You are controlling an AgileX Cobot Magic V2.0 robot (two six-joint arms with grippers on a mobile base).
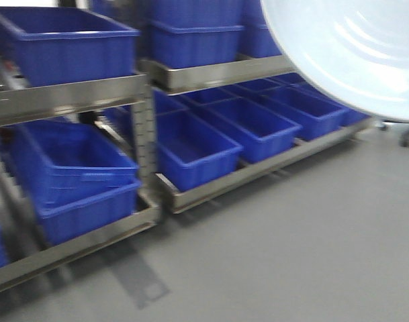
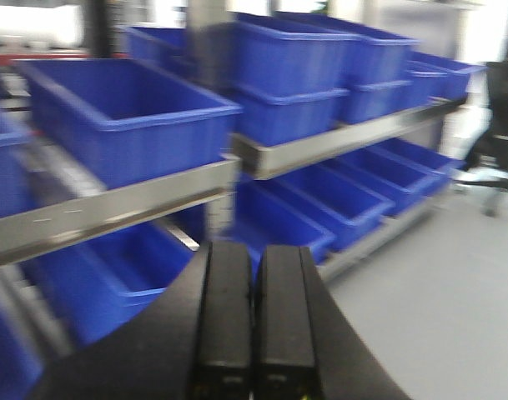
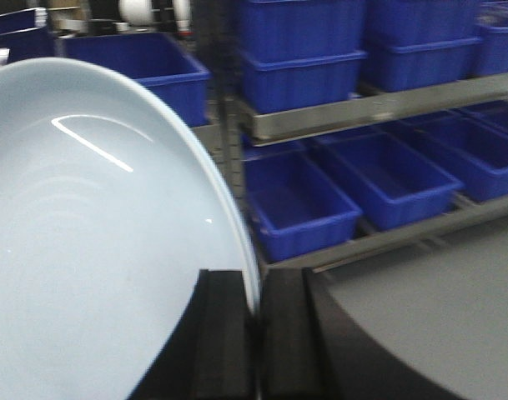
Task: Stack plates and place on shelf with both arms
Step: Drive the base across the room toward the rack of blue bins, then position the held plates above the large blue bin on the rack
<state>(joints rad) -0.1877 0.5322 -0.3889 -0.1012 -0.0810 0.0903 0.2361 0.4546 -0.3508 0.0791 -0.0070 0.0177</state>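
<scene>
Right jaws: clamped on plate [image 3: 87, 250] rim, plate at nine o'clock.
Left jaws: pressed together, empty.
Shelf [image 1: 211, 72]: bins [image 1: 197, 151] only; I judge placing remains, stacking unconfirmed.

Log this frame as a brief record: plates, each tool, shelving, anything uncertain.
plate: one seen, pale bluish-white, glossy, held in the air in front of the shelving
right tool: shut on the plate's rim
left tool: shut, holding nothing
rack: metal, two levels visible, blue bins on both
floor: grey
uncertain: no second plate visible; all views blurred
</scene>
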